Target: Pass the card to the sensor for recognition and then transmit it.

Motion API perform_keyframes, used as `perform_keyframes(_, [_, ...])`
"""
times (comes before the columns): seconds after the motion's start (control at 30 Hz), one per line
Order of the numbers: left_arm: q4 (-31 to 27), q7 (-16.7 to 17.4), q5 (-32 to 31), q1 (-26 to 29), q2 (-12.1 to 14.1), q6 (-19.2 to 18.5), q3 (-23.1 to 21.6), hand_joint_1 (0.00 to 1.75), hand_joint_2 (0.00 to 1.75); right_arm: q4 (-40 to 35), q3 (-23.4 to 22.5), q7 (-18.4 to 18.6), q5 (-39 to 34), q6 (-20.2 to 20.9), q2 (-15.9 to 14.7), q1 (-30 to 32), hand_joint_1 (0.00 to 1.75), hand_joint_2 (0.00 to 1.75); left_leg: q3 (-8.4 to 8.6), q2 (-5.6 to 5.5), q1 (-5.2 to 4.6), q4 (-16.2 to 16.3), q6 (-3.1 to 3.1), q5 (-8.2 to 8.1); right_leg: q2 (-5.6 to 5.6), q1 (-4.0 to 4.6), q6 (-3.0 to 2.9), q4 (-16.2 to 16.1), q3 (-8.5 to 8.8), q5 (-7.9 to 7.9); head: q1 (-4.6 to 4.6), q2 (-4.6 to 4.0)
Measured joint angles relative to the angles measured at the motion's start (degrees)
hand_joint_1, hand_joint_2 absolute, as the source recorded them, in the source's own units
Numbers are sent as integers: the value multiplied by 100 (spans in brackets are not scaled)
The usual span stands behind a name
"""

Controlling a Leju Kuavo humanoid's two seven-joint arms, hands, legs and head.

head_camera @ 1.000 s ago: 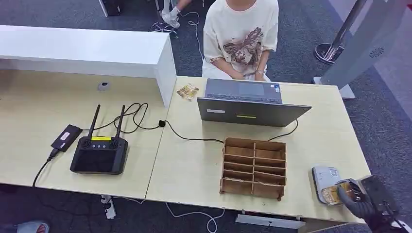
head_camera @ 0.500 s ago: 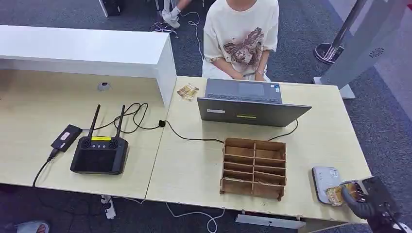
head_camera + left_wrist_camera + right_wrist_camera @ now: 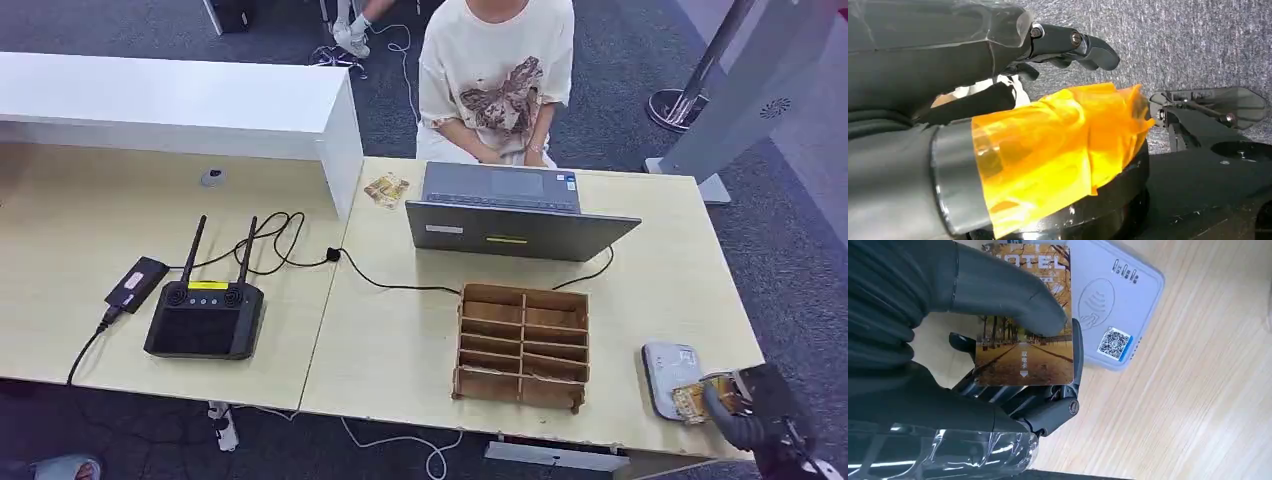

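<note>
Right wrist view: the right hand point(image 3: 1013, 340) pinches a hotel card point(image 3: 1024, 325), thumb on its face, just beside the white sensor point(image 3: 1113, 305), perhaps overlapping it. Thin, stiff, likely slippery; best gripped across its faces

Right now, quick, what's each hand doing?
Left hand: holds nothing, hanging over the carpet; open or closed cannot be told.
Right hand: holding the hotel card beside the white card reader.
</note>
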Motion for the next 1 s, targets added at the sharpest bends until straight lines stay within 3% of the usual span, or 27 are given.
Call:
perform_keyframes(0.6, [0,46,9,-2,-4,2,0,0,0,0,-199,-17,352,-155,138,-85,175,175,0,0,0,0,0,0,0,0,0,0,0,0,0,0])
perform_keyframes(0.7, [0,48,29,-1,2,-67,0,0,0,-54,-240,-207,258,-236,133,-88,175,175,-2,0,-2,0,0,0,0,-1,0,0,0,0,2,0])
perform_keyframes(1.0, [0,61,50,0,83,-308,0,0,0,-875,-494,-138,-26,-94,-206,-307,175,175,0,0,-4,0,2,2,-1,-4,0,2,0,1,0,0])
